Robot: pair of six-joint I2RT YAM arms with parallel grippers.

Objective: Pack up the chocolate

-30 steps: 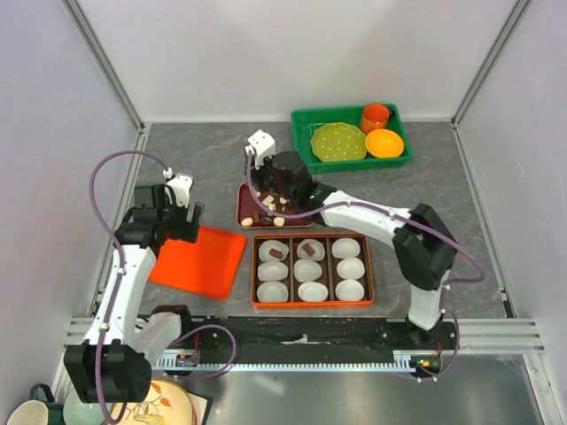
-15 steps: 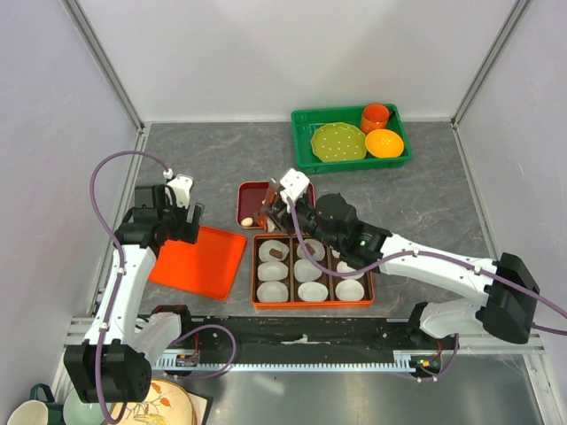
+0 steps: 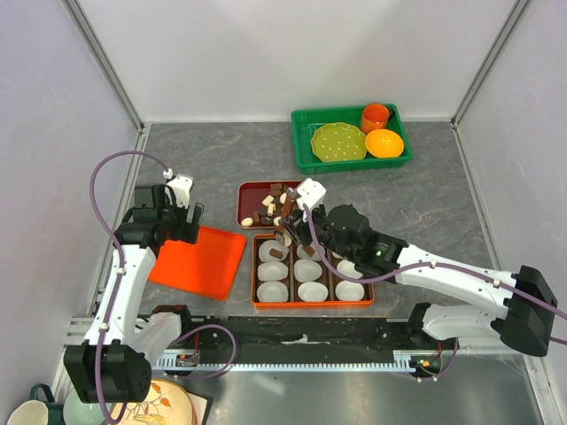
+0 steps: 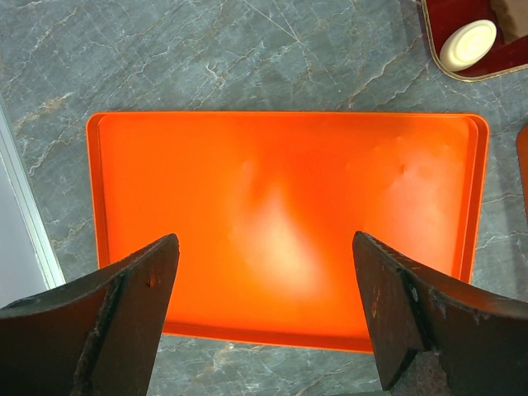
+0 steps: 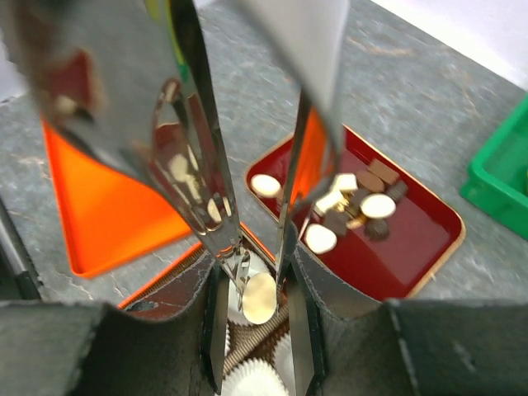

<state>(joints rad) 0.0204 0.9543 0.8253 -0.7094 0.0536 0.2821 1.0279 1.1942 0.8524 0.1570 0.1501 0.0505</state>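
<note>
My right gripper (image 3: 289,232) is shut on metal tongs (image 5: 206,190), whose tips pinch a cream-white oval chocolate (image 5: 258,297). It hangs over the top-left corner of the orange box (image 3: 312,304), which holds white paper cups (image 3: 272,290); two cups hold dark chocolates (image 3: 275,254). More chocolate (image 3: 268,211), both dark and cream pieces, lies in the dark red dish (image 3: 243,205) just behind the box, and shows in the right wrist view as chocolate (image 5: 363,206). My left gripper (image 4: 264,247) is open and empty above the orange tray (image 4: 280,206).
The orange tray (image 3: 199,261) lies left of the box. A green bin (image 3: 301,142) at the back right holds a green plate, an orange cup and an orange bowl. Grey walls close in both sides and the back.
My right arm has swung from over the red dish toward me, to the box's top-left corner, carrying a cream chocolate in the tongs. The left arm has not moved.
</note>
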